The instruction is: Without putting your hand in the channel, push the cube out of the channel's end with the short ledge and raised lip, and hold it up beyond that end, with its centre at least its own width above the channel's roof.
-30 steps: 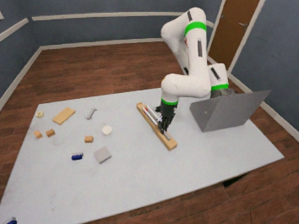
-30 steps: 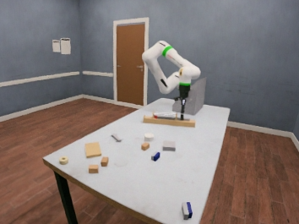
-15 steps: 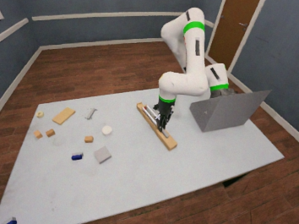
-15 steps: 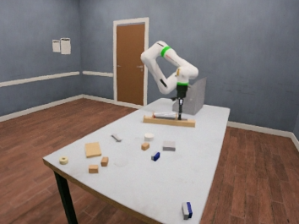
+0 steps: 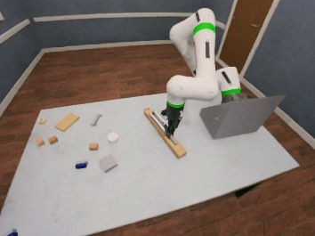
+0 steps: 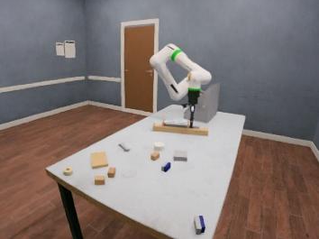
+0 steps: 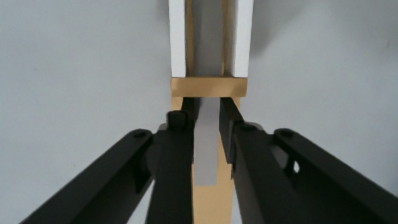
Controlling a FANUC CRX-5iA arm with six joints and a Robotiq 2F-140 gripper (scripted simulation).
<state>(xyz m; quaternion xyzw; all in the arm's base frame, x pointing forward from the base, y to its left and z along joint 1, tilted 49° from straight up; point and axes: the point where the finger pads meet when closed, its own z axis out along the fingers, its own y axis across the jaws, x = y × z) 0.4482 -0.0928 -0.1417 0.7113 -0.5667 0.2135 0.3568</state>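
Pinching a thin grey rod (image 7: 206,145) between its nearly closed black fingers, the gripper (image 7: 205,131) hangs over the wooden base board (image 5: 177,149) right of centre in the top view. In the wrist view the rod runs up the middle of the frame, passes under a tan crossbar (image 7: 209,87) and goes on into the channel (image 7: 209,35), whose two white walls (image 7: 177,35) stand at the upper centre. The rod's near end shows below the fingertips, over the tan board.

From the exterior view the white arm (image 6: 173,68) with green bands folds down from centre frame, and the gripper points straight down near the right end of the board, with the pale channel lying to its left along the board. The cube cannot be made out in any view; whether it sits inside the channel cannot be told.

A grey wedge-shaped ramp (image 5: 240,116) stands just right of the arm in the top view. Spread over the left half of the white table (image 5: 222,179) are a flat tan tile (image 5: 67,121), small tan blocks (image 5: 52,140), a white disc (image 5: 112,137), a grey square tile (image 5: 108,163), a blue and white block (image 5: 81,165), a pale ring (image 5: 42,120) and a small grey bracket (image 5: 95,118), all well apart from the board.
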